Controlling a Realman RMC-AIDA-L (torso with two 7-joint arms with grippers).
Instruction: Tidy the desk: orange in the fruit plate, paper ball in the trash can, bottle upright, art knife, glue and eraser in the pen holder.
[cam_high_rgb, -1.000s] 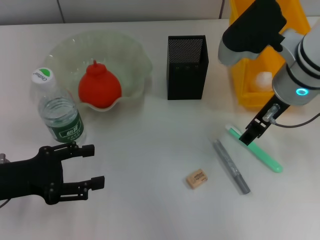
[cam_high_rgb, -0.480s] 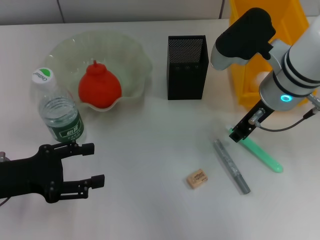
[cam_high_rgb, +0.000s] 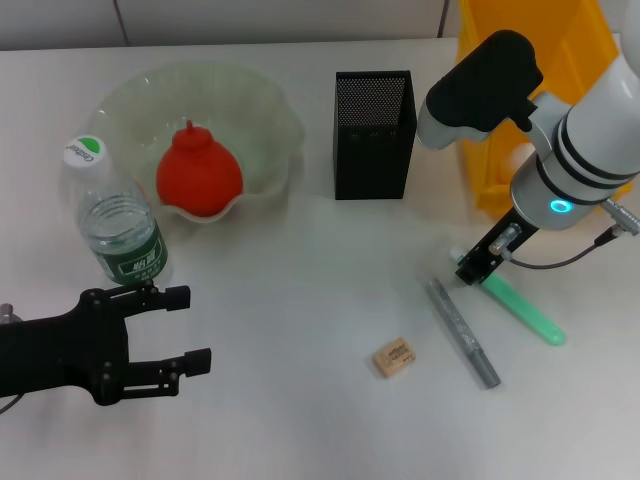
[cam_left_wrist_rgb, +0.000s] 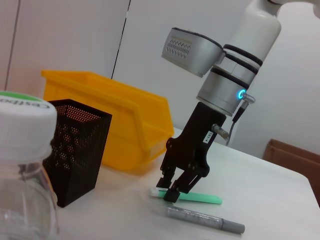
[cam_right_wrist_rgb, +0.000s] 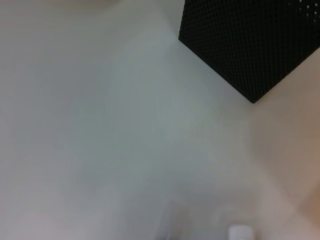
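The orange (cam_high_rgb: 198, 172) lies in the fruit plate (cam_high_rgb: 268, 110). The bottle (cam_high_rgb: 118, 228) stands upright next to it, and its cap fills the near side of the left wrist view (cam_left_wrist_rgb: 22, 125). The pen holder (cam_high_rgb: 373, 135) stands beside the yellow trash can (cam_high_rgb: 483, 180). The glue (cam_high_rgb: 520, 305), the art knife (cam_high_rgb: 462, 332) and the eraser (cam_high_rgb: 393, 357) lie on the desk. My right gripper (cam_high_rgb: 478, 265) is partly shut and closing, low over the glue's white-cap end; the left wrist view shows this gripper (cam_left_wrist_rgb: 170, 192) down at the glue (cam_left_wrist_rgb: 197, 198). My left gripper (cam_high_rgb: 195, 330) is open and empty at the front left.
The art knife (cam_left_wrist_rgb: 205, 220) lies just in front of the glue, close to the right gripper. The pen holder (cam_left_wrist_rgb: 75, 150) and trash can (cam_left_wrist_rgb: 115, 115) stand behind them. The right wrist view shows a corner of the pen holder (cam_right_wrist_rgb: 250, 45) and bare desk.
My right gripper has moved left along the glue toward its white-cap end. The glue has not moved. The left arm has stayed still.
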